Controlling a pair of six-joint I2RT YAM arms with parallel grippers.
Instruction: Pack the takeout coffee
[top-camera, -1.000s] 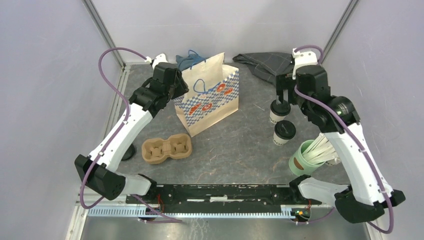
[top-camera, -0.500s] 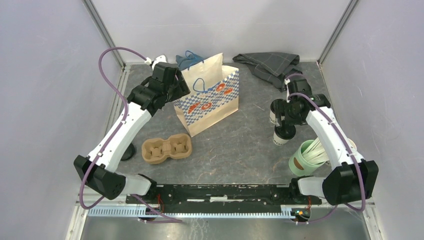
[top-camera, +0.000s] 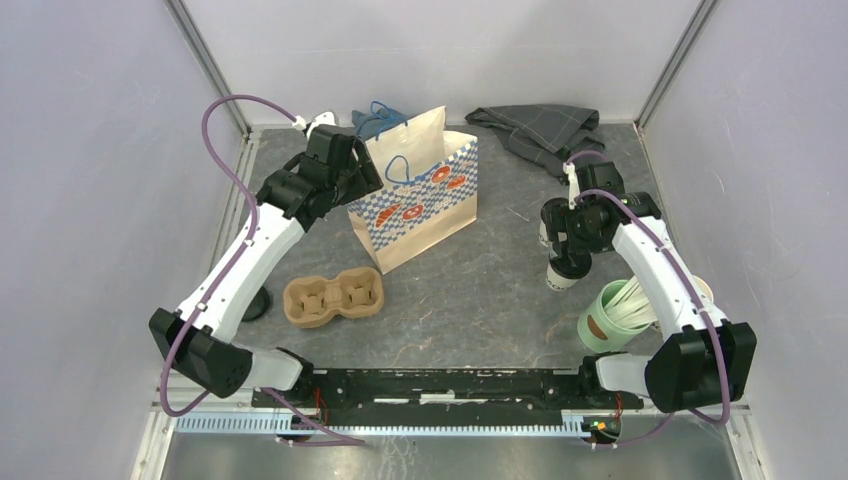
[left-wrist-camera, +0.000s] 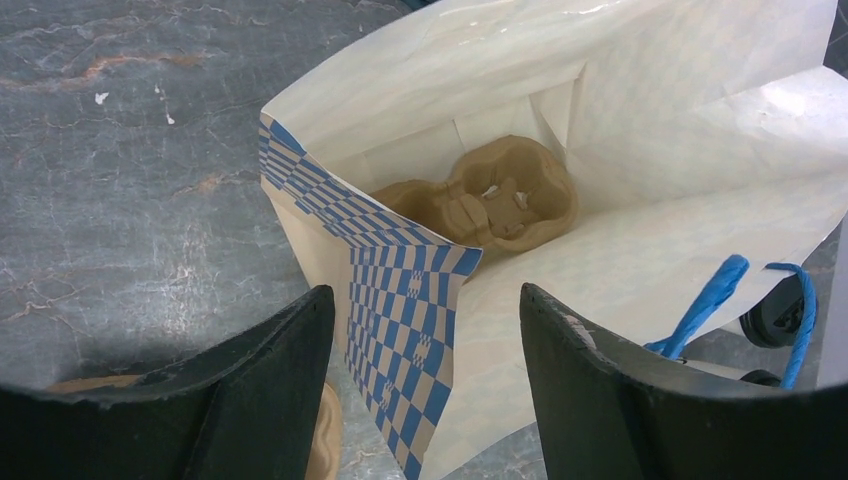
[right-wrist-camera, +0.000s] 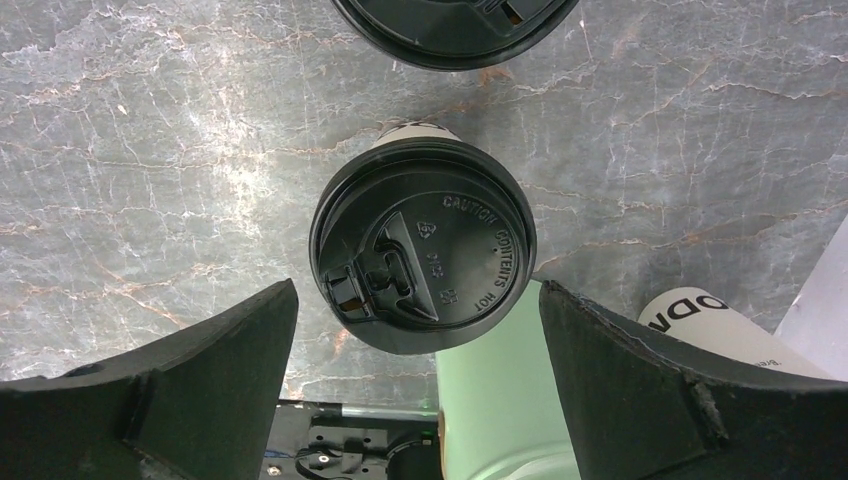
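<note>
I count two lidded coffee cups, one mint-green cup, one plain white cup, two pulp cup carriers, one paper bag and one grey cloth.

The coffee cup (right-wrist-camera: 423, 258) I'm after stands upright on the stone-patterned table (top-camera: 480, 290), right of centre. The right gripper (right-wrist-camera: 415, 290) hangs directly over it with its fingers spread as wide as they go. In the wrist view the black lid sits between them, with a gap on each side. The other lidded cup (right-wrist-camera: 455, 25) stands just beyond it, farther from the arm bases, near but not touching.

The mint-green cup (top-camera: 603, 325), holding white sticks (top-camera: 635, 300), sits close to the coffee cup on the near right side. The white cup (right-wrist-camera: 715, 325), with dark lettering, lies just past it at the edge of the wrist view. I can't make out more of it.

The paper bag (top-camera: 415, 195) has blue checks and blue handles. It stands open towards the back, left of centre, well apart from the cups. The left gripper (left-wrist-camera: 425, 293) is at the bag's left rim with its fingers apart, and the bag's checked corner shows between them, unpinched. One carrier (left-wrist-camera: 480, 195) lies at the bottom of the bag. The second carrier (top-camera: 333, 297) rests on the table in front of the bag. The cloth (top-camera: 535, 130) is bunched in the far right corner.
</note>
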